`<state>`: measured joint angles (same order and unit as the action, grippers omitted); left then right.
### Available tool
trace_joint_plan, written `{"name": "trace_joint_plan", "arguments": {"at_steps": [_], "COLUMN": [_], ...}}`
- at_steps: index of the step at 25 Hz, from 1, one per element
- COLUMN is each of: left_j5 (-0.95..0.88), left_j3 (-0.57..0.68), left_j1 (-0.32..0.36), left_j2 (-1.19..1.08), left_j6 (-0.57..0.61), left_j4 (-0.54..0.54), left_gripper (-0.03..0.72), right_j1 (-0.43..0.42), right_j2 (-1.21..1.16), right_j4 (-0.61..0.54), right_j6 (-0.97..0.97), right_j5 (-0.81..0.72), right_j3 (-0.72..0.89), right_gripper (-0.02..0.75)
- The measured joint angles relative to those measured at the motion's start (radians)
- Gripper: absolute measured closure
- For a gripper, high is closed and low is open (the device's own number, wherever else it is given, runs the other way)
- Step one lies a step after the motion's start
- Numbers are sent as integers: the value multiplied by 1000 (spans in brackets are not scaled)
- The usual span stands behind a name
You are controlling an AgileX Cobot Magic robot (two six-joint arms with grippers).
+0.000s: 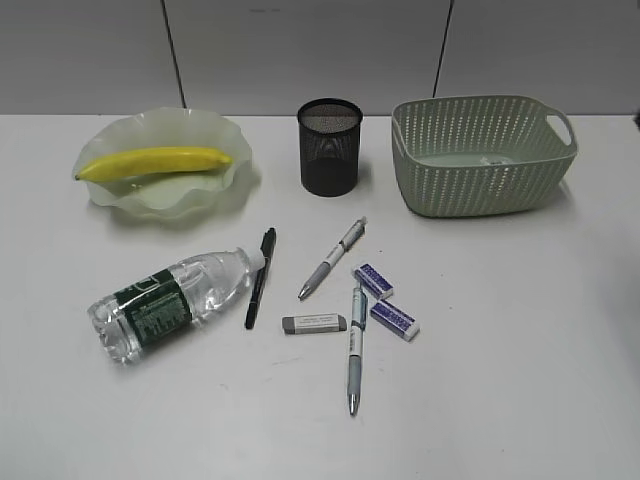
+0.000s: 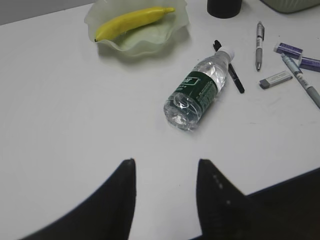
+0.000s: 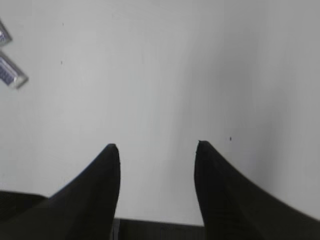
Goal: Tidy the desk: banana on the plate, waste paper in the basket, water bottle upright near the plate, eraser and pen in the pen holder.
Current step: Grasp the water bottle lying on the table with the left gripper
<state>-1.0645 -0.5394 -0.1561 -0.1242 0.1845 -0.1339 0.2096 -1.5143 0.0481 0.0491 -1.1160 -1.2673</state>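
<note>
the water bottle (image 1: 172,304) lay on its side on the surface (image 1: 520,400), in front of the plate (image 1: 215,130) that held the banana (image 1: 152,161). it probably held water, so heavy, smooth and prone to roll; best gripped across the labelled middle. the left end effector (image 2: 165,167) hovered spread, nearer than the bottle; the right end effector (image 3: 156,147) also spread over bare surface.

White desk (image 1: 520,380). Along the far edge: the wavy green plate (image 1: 215,130) toward the left corner, black mesh pen holder (image 1: 330,147) about midway, green basket (image 1: 480,155) toward the right. Nearer the front, water bottle (image 1: 172,303) lying on its side left of center, black pen (image 1: 261,276) beside its cap, two silver pens (image 1: 333,258) (image 1: 355,348), a grey eraser (image 1: 315,323) and two purple-wrapped erasers (image 1: 373,281) (image 1: 394,320) around the middle
</note>
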Motion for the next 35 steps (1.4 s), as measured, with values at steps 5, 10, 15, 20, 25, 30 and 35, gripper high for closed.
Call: {"name": "trace_joint_plan", "arguments": {"at_steps": [5,10,15,20,25,30,35], "left_j5": [0,0,-1,-1,16,261,444], "left_j3": [0,0,0,0,-9,-77,-142], "left_j1": [0,0,0,0,0,0,0], "left_j2": [0,0,-1,-1,-9,-134,-432], "left_j6": [0,0,0,-1,-1,-1,99], "left_j4": [1,1,1,-4,-10,-30,-142], "left_gripper": [384,384,384,384,385,385,385], "right_j1": [0,0,0,0,0,0,0], "right_j2": [292,610,928,1238,1486,1521,1521], "right_j4": [-28,-48,-68,-70,-76,-78,-77], "right_j6": [-3,-73,-89,-119,-133,-132,-131], "right_j5": [-58,-60,-42,13,57,72,73], "right_j3": [210,384,540,651,744,757,758], "right_gripper": [356,356,356,384,452,491,494]}}
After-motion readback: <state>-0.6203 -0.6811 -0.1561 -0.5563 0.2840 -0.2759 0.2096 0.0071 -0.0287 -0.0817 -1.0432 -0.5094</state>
